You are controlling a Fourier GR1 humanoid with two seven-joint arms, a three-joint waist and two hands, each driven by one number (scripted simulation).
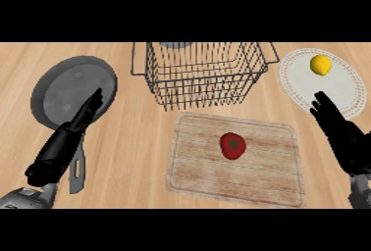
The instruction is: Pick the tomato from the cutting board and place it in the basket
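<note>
A red tomato (232,145) with a dark stem mark lies near the middle of the pale wooden cutting board (272,181). Behind the board stands a black wire basket (203,93). My right hand (340,132) is at the right edge, fingers straight and pointing away from me, level with the tomato and well to its right; it holds nothing. My left hand (65,142) is at the lower left, fingers straight, pointing up over the rim of a grey pan, far from the tomato.
A grey round pan (69,88) lies at the left, its handle (77,171) running toward me under my left hand. A white plate (301,78) with a yellow lemon (320,64) sits at the back right, just beyond my right hand.
</note>
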